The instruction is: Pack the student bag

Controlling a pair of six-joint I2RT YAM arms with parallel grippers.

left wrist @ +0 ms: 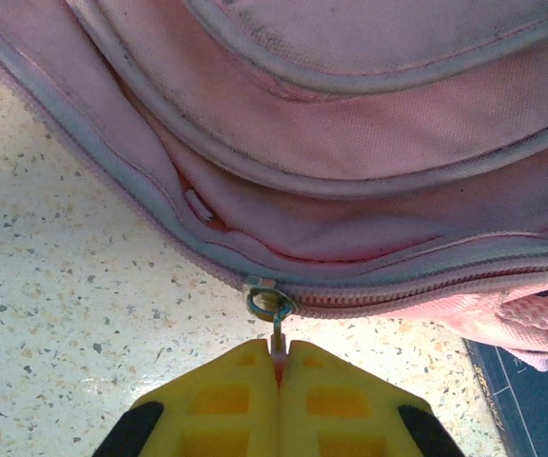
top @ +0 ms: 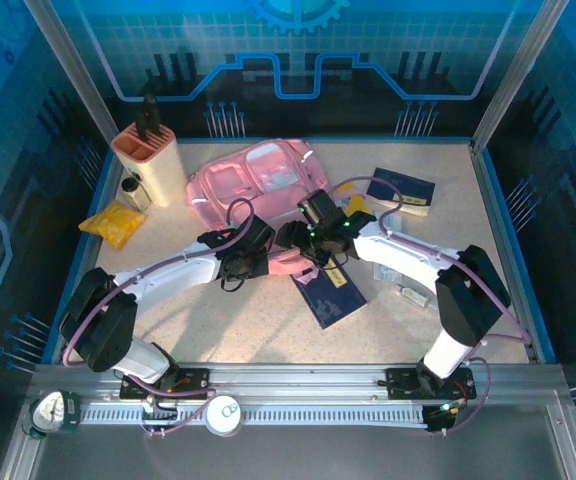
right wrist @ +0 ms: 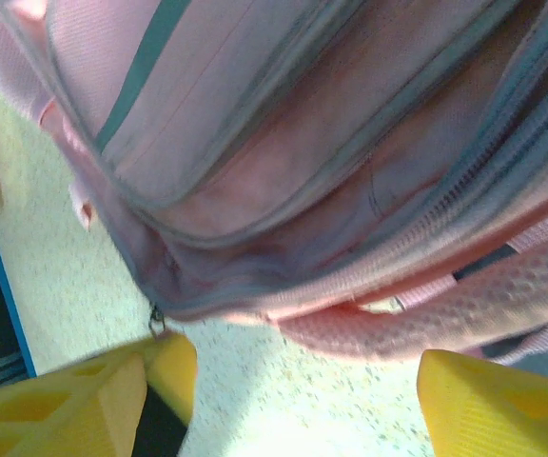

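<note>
Our left pincer (left wrist: 279,354) is clenched on the zipper pull (left wrist: 272,307) of the student bag (left wrist: 350,143), likely to work the zip; our right pincer (right wrist: 303,400) hangs released beside the bag.

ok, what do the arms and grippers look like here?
The left arm and right arm have white links, black joint housings and lilac cables looped alongside. The left gripper and right gripper have chunky yellow plastic fingers with recessed pockets and black trim.
</note>
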